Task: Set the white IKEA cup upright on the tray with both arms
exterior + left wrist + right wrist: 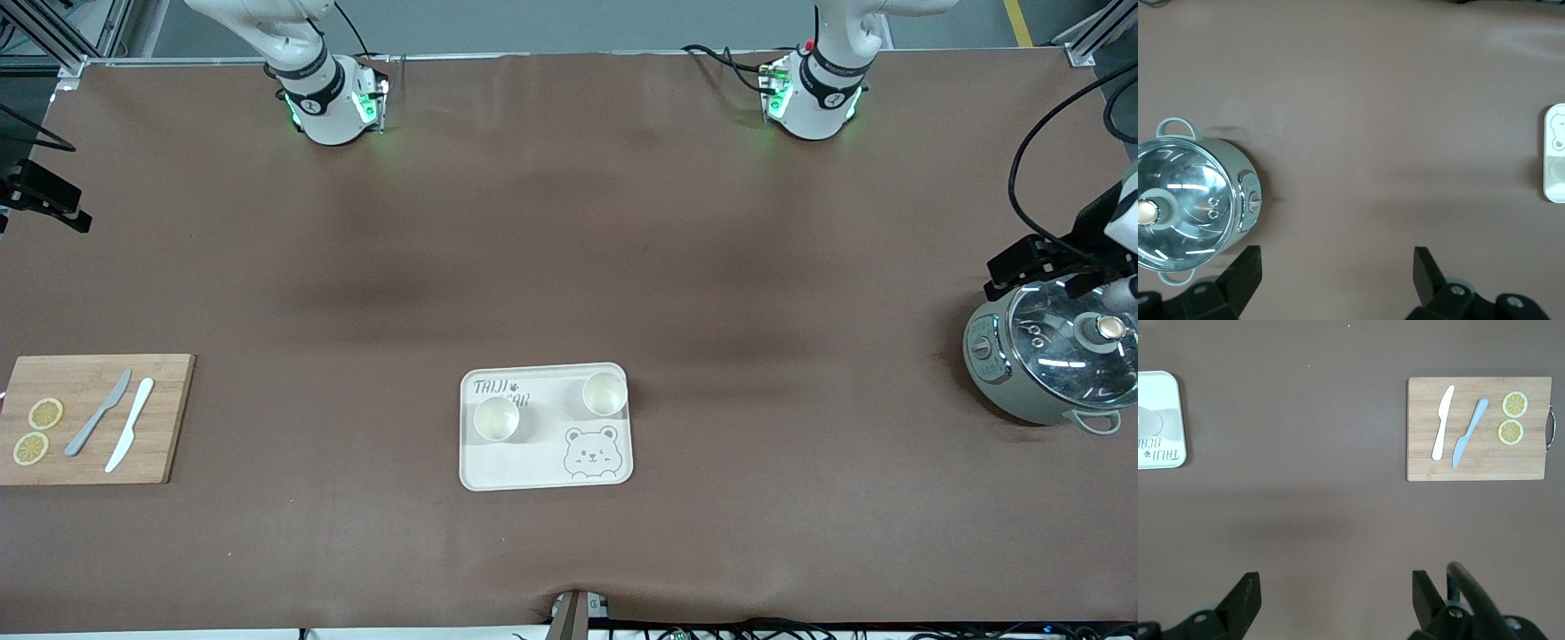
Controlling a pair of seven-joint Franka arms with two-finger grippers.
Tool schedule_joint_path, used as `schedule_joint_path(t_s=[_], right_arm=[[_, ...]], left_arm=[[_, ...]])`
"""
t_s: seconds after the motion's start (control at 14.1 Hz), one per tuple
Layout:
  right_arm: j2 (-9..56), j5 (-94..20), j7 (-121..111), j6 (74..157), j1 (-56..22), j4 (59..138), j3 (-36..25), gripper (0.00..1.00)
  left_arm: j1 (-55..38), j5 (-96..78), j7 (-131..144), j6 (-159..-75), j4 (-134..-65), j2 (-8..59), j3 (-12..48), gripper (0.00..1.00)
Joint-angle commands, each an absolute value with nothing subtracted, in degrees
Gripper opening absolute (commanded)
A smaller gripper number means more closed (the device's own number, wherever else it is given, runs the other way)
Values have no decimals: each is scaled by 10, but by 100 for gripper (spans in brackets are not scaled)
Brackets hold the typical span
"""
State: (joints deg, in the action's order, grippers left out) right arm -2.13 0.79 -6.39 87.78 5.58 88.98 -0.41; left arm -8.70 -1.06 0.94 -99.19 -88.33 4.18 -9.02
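The cream tray [524,467] with the bear drawing lies mid-table, toward the front camera. Two white cups stand upright on it, open ends up: one [496,418] by the lettering, the other [605,394] in the corner toward the left arm's end. My left gripper [1036,264] hangs open and empty over the table beside the pot; in the left wrist view [1336,273] its jaws stand wide apart over bare mat. My right gripper [49,200] hangs at the right arm's end of the table; the right wrist view [1336,597] shows it open and empty.
A grey-green pot with a glass lid [1053,360] stands at the left arm's end. A wooden cutting board [93,418] with two knives and two lemon slices lies at the right arm's end. The tray's edge shows in both wrist views [1551,120] [1165,393].
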Motion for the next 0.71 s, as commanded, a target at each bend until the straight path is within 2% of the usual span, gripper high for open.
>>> schedule_joint_path(t_s=[0.0,0.36,0.64], right_arm=[[-26,17,-71,873,62,888,-1,100],[-23,18,-71,878,64,888,-1,100],[-23,25,-71,881,70,886,-3,100]], left_arm=[[-84,-3,3,-969,-837,58,-87,100],[-84,-4,0,-918,-777,88,-86,100],[-84,-4,1,-915,-774,91,-87,100]])
